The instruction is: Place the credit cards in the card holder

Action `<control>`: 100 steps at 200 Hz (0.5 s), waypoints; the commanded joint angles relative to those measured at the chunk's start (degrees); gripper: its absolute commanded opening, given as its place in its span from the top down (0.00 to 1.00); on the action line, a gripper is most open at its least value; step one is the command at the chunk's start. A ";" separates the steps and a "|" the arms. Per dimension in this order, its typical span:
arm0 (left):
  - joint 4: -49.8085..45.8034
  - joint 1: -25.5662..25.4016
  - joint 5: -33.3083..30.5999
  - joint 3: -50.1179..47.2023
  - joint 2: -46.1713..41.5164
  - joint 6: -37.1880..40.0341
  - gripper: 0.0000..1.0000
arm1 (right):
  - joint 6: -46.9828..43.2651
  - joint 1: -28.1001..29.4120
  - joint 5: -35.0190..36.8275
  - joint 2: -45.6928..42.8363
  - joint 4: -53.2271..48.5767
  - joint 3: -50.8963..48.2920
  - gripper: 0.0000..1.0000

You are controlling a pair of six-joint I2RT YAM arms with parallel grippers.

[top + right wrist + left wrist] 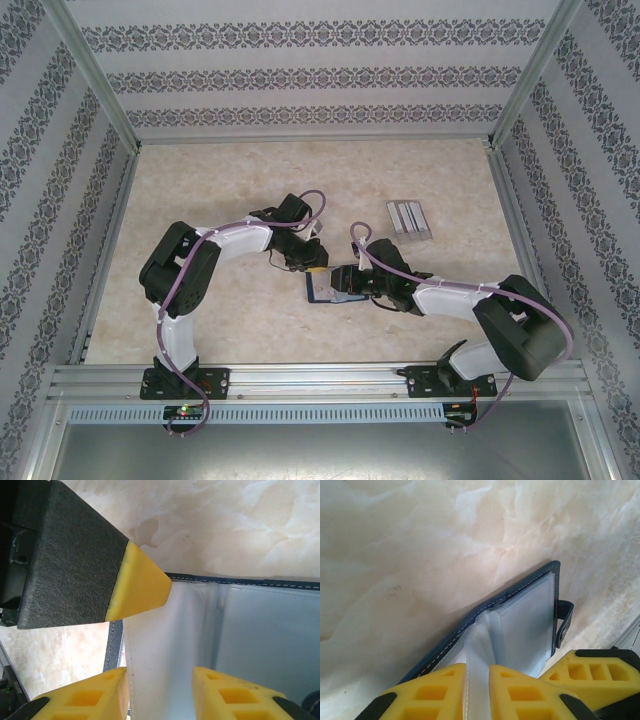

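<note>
Left end effector (477, 669) straddles a sleeve of the part-hidden card holder (525, 615).

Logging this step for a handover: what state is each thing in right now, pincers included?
card holder: open, clear sleeves fanned up.
left pincer: part open around one sleeve of the card holder.
right pincer: jaws apart astride another sleeve; grip unclear.
clear rack: untouched, apart from both arms.

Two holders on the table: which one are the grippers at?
The navy card holder, open between left gripper and right gripper; the clear rack sits apart, farther back.
</note>
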 commanded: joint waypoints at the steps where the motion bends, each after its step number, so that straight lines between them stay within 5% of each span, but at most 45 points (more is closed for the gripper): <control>1: -2.64 0.06 -1.10 1.04 0.97 1.93 0.82 | -0.79 -0.53 -1.60 0.48 0.66 -0.50 0.62; 48: -2.37 0.06 -0.67 1.11 1.28 1.58 0.85 | -0.73 -0.70 -2.96 2.38 0.45 0.12 0.60; 100: 0.83 -0.21 0.03 1.48 -0.99 1.14 0.50 | -1.13 -1.28 -7.07 3.67 1.59 0.14 0.64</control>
